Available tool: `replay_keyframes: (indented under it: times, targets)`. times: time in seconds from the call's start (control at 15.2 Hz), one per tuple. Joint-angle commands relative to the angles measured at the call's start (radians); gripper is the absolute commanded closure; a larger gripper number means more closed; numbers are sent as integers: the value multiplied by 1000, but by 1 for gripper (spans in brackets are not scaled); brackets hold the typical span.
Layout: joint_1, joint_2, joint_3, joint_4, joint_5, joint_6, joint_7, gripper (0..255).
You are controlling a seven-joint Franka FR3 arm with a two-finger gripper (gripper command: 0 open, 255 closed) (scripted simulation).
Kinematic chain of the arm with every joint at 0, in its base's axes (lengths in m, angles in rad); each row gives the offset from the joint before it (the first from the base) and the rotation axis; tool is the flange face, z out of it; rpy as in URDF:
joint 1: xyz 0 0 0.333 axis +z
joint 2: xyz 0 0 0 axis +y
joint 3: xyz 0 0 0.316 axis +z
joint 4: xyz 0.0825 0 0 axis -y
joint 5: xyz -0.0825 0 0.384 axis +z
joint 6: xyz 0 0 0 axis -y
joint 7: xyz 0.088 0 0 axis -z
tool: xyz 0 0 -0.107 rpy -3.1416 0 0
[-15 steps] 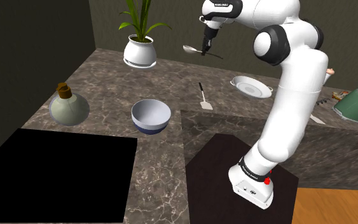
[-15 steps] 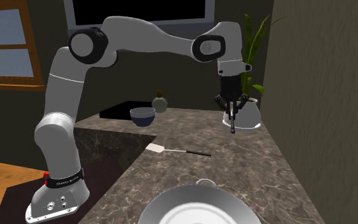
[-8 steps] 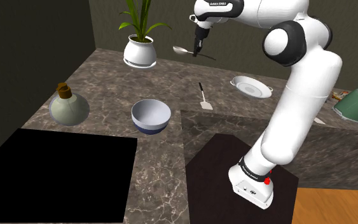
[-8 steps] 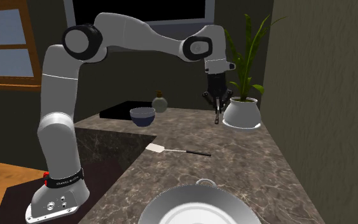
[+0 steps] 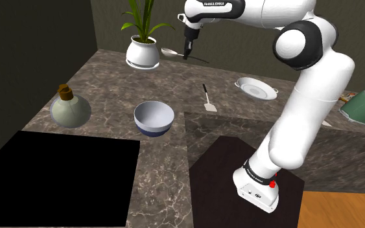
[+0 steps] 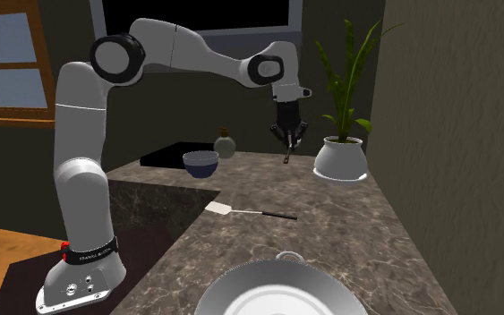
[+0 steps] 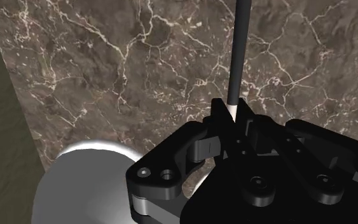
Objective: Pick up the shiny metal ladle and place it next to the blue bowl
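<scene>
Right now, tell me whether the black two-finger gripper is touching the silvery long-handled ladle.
Touching. The wrist view shows the gripper shut on the ladle, its thin handle clasped with no gap.

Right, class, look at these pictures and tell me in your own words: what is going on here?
The white arm's black gripper is shut on the handle of the metal ladle and holds it in the air above the marble counter, close to the white plant pot. The blue bowl sits on the counter nearer the stand. The ladle has not yet been set down beside it. A spatula lies on the counter.
</scene>
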Motion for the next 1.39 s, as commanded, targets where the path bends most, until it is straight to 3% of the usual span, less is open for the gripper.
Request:
replay_keyframes:
  times: [0.0,0.66,1.32]
  targets:
    - [31,-8,18,-12,-12,3,52,255]
    - [159,33,102,51,-38,-27,272,255]
    - [274,174,173,257,-42,-106,464,255]
